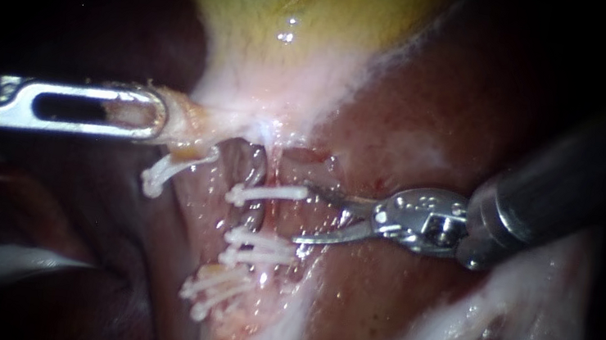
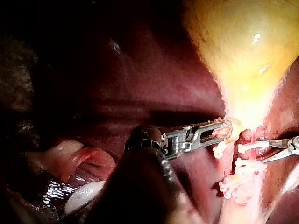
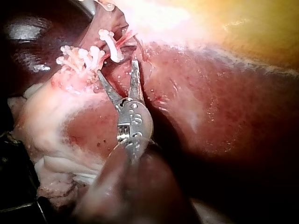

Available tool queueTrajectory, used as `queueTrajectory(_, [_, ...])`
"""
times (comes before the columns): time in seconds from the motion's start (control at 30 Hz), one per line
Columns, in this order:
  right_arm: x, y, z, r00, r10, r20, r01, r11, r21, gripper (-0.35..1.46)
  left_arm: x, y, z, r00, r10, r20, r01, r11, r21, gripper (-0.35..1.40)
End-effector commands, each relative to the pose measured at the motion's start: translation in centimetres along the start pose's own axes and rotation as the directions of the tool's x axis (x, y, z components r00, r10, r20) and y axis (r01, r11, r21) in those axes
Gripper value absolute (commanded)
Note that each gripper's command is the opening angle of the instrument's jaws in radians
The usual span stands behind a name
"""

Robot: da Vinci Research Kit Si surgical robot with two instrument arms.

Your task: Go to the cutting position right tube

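- My left instrument (image 1: pixel 159 120) comes in level from the left. Its long slotted jaws are clamped on the pale neck of the gallbladder (image 1: pixel 298 11), and pink tissue shows through the slot. The left wrist view shows that tissue pinched between both jaws
- The gallbladder is yellow and glistening and narrows downward into this whitish neck
- Just under the left instrument's tip hangs a tilted clip (image 1: pixel 168 170), white, on the left side of the opened field
- Further right the upper clip (image 1: pixel 270 193) lies across the right tube (image 1: pixel 271 218). The 2 lower clips (image 1: pixel 260 247) cross it close together further down, with a bare stretch of tube between them and the upper clip
- Below these a bunch of clips (image 1: pixel 215 292) sits on pale tissue; how many I cannot tell
- My right instrument (image 1: pixel 305 216) comes in from the upper right. Its 2 thin blades stand apart in a narrow V and hold nothing
- The upper blade's tip is beside the right end of the upper clip and the other tip is just above the lower clips, so the bare stretch lies at the mouth of the V. Whether a blade touches the tube I cannot tell
- The liver (image 1: pixel 427 125), dark red with white streaks of membrane, lies under and around the right instrument
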Motion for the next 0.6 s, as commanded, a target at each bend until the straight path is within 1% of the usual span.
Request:
queueTrajectory(0.03, [0.00,0.00,0.04,1.000,0.002,-0.001,-0.002,1.000,0.004,1.44,0.00,0.00,0.00,1.0000,0.000,0.000,0.000,1.000,0.000,-0.35])
queueTrajectory(0.27, [0.02,-0.03,0.14,1.000,0.021,-0.012,-0.021,0.999,0.028,1.44,0.00,0.00,0.00,1.0000,0.000,0.000,0.000,1.000,0.000,-0.35])
queueTrajectory(0.4, [0.01,-0.05,0.21,1.000,0.025,-0.011,-0.025,0.999,0.042,1.44,0.00,0.00,0.00,1.0000,0.000,0.000,0.000,1.000,0.000,-0.35])
queueTrajectory(0.6, [0.02,-0.06,0.32,0.999,0.035,-0.029,-0.033,0.997,0.065,1.44,0.00,0.00,0.00,1.0000,0.000,0.000,0.000,1.000,0.000,-0.35])
